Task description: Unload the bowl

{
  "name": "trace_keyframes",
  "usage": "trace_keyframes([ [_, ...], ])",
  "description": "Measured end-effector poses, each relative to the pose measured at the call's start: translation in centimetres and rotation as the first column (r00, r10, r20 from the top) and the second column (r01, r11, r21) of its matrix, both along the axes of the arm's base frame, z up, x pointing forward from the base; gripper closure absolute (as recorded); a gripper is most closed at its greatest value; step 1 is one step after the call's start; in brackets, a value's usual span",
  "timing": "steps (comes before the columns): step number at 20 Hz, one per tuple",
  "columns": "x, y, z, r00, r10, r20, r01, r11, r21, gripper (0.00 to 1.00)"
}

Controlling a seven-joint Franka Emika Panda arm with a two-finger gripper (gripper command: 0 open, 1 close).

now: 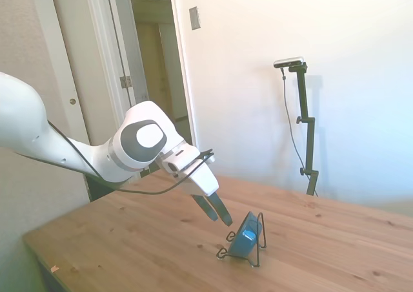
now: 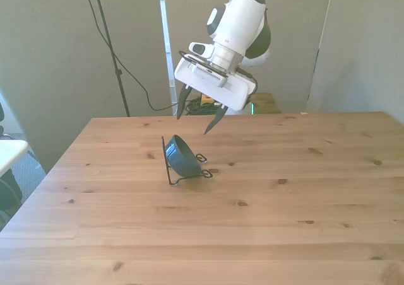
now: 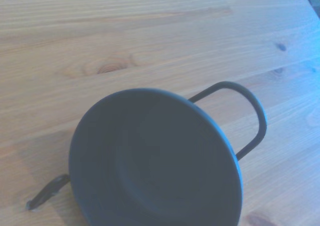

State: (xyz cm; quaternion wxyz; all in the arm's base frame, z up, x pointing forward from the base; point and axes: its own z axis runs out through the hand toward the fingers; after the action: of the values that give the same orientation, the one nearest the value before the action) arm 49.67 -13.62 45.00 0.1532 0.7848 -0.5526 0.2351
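Note:
A small glossy blue bowl (image 1: 245, 238) (image 2: 182, 157) stands on edge, leaning in a thin black wire rack (image 1: 256, 256) (image 2: 189, 178) on the wooden table. My gripper (image 1: 221, 214) (image 2: 196, 121) hangs open just above and a little behind the bowl, touching nothing, with nothing between its fingers. The wrist view looks straight at the bowl (image 3: 150, 166) from close by, with a loop of the rack (image 3: 252, 111) showing behind it.
The wooden table (image 2: 284, 222) spreads wide around the rack. An open doorway (image 1: 158, 59) lies behind the arm in the side view. A white object (image 2: 9, 152) sits off the table's edge at the front view's left.

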Motion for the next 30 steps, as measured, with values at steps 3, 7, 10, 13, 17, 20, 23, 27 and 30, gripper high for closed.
trace_keyframes([
  [3,0.8,-0.6,-1.0,1.000,-0.023,-0.004,0.023,1.000,-0.013,0.00],
  [7,1.3,-1.1,-2.0,0.999,-0.045,-0.004,0.045,0.998,-0.035,0.00],
  [10,1.2,-1.6,-2.0,0.998,-0.060,0.005,0.060,0.997,-0.055,0.00],
  [13,1.4,-1.9,-2.0,0.998,-0.065,0.012,0.066,0.996,-0.065,0.00],
  [17,2.1,-2.2,-2.7,0.997,-0.071,0.012,0.072,0.994,-0.078,0.00],
  [20,2.4,-2.5,-3.4,0.997,-0.081,0.007,0.082,0.993,-0.083,0.00],
  [23,2.4,-3.1,-3.6,0.996,-0.090,0.007,0.091,0.992,-0.092,0.00],
  [27,2.7,-3.7,-3.8,0.995,-0.099,0.007,0.099,0.991,-0.095,0.00],
  [30,3.0,-3.8,-3.9,0.995,-0.099,0.006,0.099,0.990,-0.097,1.00],
])
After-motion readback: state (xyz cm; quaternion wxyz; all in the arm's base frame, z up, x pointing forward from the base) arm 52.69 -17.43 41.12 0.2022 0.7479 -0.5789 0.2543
